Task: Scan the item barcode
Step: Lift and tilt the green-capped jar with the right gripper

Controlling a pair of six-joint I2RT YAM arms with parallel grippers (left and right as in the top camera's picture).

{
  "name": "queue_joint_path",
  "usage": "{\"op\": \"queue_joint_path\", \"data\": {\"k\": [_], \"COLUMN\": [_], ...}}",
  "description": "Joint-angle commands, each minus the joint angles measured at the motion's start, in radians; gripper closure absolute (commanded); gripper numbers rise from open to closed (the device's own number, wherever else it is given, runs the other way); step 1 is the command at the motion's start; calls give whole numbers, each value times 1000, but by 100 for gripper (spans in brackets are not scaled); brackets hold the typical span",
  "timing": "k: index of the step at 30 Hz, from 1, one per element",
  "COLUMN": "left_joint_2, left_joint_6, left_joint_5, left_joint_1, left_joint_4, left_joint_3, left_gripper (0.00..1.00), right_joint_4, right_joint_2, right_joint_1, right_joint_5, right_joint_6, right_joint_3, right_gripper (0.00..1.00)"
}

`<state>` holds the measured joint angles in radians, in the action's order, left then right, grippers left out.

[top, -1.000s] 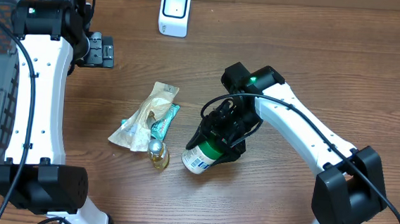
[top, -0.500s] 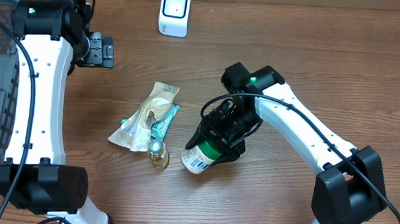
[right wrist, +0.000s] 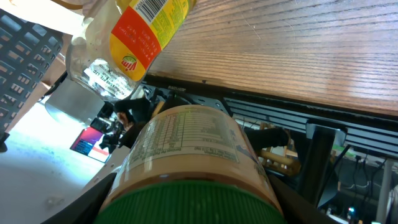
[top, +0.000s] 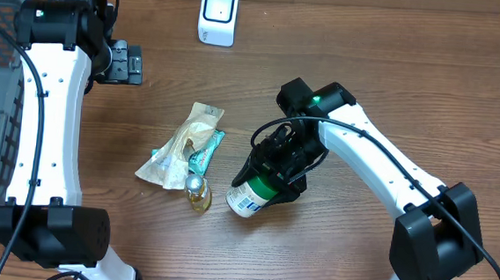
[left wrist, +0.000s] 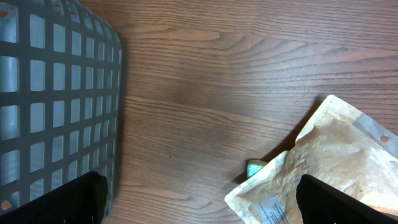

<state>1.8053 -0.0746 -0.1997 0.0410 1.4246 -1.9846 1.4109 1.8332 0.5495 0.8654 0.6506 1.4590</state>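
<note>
Brown wooden counter (top: 369,78), nothing's moved. Right pincer (top: 270,172) still clamps the green-lidded jar (top: 250,197) near a tan pouch (top: 179,148); left pincer's (top: 125,62) apart.

No change shows over the last second. The right pincer (top: 272,172) grips the green-lidded jar (top: 248,199) exactly as before, the left pincer (top: 128,63) hangs wide in its former place, and nothing on the table (top: 387,70) has shifted.

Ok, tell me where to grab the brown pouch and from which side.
Probably take the brown pouch by its far sealed end, coming from above: it lies flat, and that end is clear of the teal packet and small bottle.
</note>
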Motion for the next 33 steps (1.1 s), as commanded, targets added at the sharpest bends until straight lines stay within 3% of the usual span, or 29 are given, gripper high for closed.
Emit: {"op": "queue_joint_path", "data": {"k": [1, 33], "left_joint_2": [0, 0], "left_joint_6": [7, 7], "left_joint_5": [-10, -10], "left_joint_1": [-2, -2], "left_joint_4": [0, 0], "left_joint_3": [-12, -12], "left_gripper": [0, 0], "right_joint_4": [1, -15], "right_joint_2": [-37, -37], "right_joint_1": [-1, -1], "right_joint_5": [42, 42], "right_joint_6": [-8, -8], "right_joint_3": [31, 31], "right_gripper": [75, 74]}}
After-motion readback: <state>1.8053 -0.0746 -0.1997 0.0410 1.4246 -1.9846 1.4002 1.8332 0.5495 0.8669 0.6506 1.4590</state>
